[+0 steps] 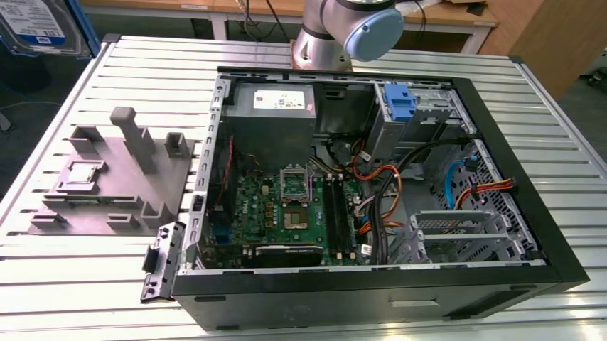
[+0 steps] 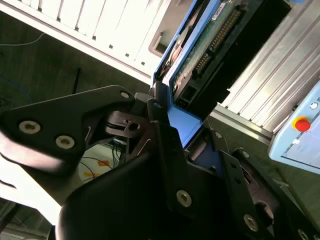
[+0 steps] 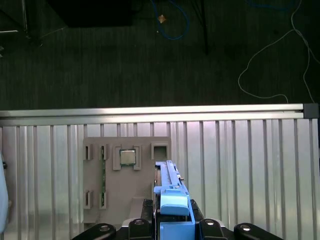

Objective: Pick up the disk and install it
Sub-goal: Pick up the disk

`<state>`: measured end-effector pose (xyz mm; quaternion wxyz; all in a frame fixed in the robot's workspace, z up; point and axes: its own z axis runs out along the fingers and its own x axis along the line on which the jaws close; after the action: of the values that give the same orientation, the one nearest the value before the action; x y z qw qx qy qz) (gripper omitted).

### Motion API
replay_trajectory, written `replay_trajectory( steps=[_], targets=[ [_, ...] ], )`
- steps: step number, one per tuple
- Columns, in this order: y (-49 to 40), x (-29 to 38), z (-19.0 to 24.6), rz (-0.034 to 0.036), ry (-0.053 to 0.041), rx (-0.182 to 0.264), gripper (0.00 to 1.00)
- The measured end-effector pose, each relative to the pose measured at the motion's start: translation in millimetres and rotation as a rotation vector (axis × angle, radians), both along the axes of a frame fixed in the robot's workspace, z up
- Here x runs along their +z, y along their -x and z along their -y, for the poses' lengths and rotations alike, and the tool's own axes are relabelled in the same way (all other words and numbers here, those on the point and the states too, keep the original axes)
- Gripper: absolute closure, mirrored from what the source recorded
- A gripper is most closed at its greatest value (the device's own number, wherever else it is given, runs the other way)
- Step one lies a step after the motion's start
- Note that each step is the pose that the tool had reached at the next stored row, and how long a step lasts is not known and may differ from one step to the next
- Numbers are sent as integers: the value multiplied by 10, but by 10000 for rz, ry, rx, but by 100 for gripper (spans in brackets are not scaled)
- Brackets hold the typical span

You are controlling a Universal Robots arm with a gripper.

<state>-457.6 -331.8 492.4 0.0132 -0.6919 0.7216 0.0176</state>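
Black hand (image 2: 179, 125) clamps the silver hard drive in its blue plastic bracket (image 2: 210, 45), white-and-blue label (image 1: 36, 21) unreadable; grey fixture (image 3: 125, 180) lies on slatted worktop (image 3: 240, 165).

The table (image 1: 85, 284) is ribbed bare metal with a dull silvery sheen. The computer case (image 1: 379, 293) is matt black outside and bare grey sheet metal within. The fixture (image 1: 114, 177) looks like matt grey plastic. The disk (image 3: 169, 180) has a smooth blue plastic frame and a green circuit board (image 2: 210, 42). The hand (image 3: 172, 220) is matt black with bright metal screws (image 2: 183, 198). The floor (image 3: 100, 60) is dark, rough carpet.
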Motion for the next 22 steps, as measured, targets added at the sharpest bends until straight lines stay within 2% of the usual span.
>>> replay_trajectory(
  steps=[14, 19, 22],
  targets=[
    [0, -1, 2, 0, -2, 0, 63],
    [0, -1, 42, 1, -2, 0, 63],
    [-7, -1, 50, 2, -2, 0, 63]
  ],
)
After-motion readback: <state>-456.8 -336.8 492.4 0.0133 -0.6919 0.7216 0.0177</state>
